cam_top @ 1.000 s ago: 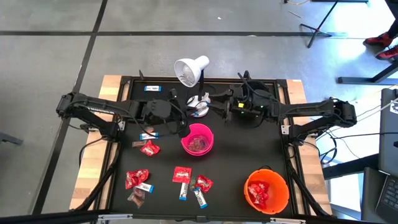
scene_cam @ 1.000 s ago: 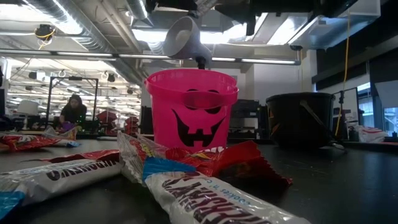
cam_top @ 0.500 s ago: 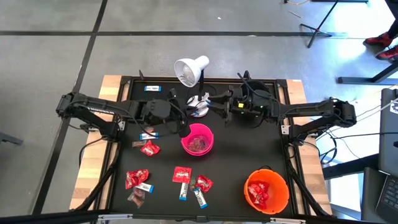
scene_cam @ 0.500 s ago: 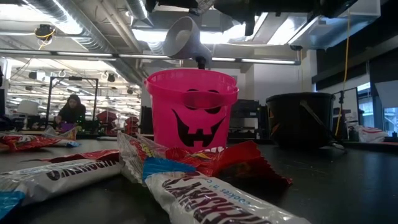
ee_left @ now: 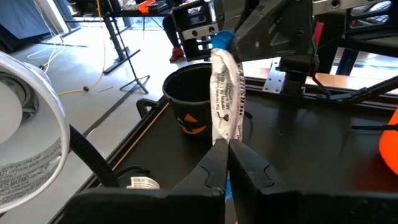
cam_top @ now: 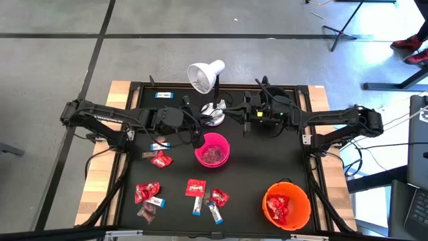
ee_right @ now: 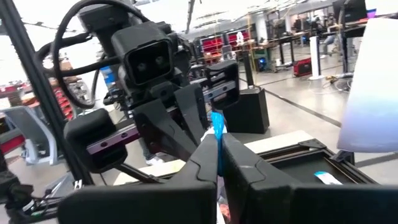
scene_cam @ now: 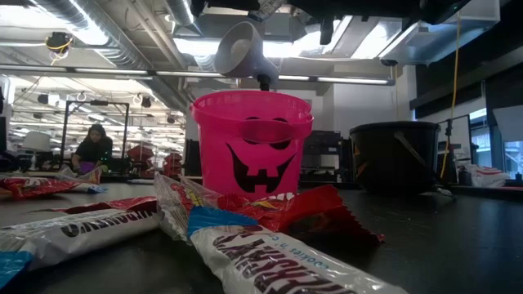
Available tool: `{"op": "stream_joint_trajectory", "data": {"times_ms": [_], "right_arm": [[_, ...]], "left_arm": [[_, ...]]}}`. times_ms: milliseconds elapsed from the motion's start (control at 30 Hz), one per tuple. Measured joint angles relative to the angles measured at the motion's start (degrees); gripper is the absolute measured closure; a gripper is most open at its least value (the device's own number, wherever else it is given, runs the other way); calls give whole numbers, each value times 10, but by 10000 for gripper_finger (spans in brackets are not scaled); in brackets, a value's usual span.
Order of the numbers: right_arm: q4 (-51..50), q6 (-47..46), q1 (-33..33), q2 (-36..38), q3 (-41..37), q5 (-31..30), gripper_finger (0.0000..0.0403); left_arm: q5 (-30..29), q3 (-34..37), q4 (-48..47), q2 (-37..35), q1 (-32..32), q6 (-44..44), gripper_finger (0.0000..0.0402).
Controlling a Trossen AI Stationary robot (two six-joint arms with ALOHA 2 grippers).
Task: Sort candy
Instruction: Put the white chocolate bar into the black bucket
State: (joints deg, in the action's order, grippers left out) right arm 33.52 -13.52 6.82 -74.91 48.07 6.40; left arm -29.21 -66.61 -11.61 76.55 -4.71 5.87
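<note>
A slim white-and-blue candy bar hangs in the air between my two grippers, above the table's far middle. My left gripper comes from the table's left and is shut on the bar's white end. My right gripper comes from the right and is shut on its blue end. More candy lies on the near left of the table: red packets and white-and-blue bars. Some candy lies in the pink bucket and the orange bucket. My left gripper pinches the bar's white end between its two fingers, coming from the table's left. The bar runs on from the fingertips toward the other gripper, clear of the table. My right gripper pinches the bar's blue end between its two fingers, about level, from the table's right. In the left wrist view that blue end shows in its grip.
A white desk lamp stands at the far edge, close behind the grippers. A black bucket with an orange face stands under the right arm. One candy bar lies at the far left. A person sits far back in the room.
My right gripper has shut on the blue end of the bar that my left gripper holds. Both arms have kept their places, and the bar has stayed up between them.
</note>
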Motion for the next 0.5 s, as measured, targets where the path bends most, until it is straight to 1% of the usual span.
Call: {"op": "stream_joint_trajectory", "data": {"times_ms": [100,200,300,400,500], "right_arm": [[0,3,0,1,0,7,398],[-4,5,0,4,0,7,401],[-16,18,0,17,-1,8,402],[-33,23,4,47,-1,6,402],[-79,47,4,85,-1,-32,402]], "left_arm": [[0,0,4,0,0,1,401],[0,0,7,0,0,1,387],[-1,0,4,-10,0,0,359],[-2,0,2,-28,0,0,325],[-2,0,-2,-49,-3,-3,293]]}}
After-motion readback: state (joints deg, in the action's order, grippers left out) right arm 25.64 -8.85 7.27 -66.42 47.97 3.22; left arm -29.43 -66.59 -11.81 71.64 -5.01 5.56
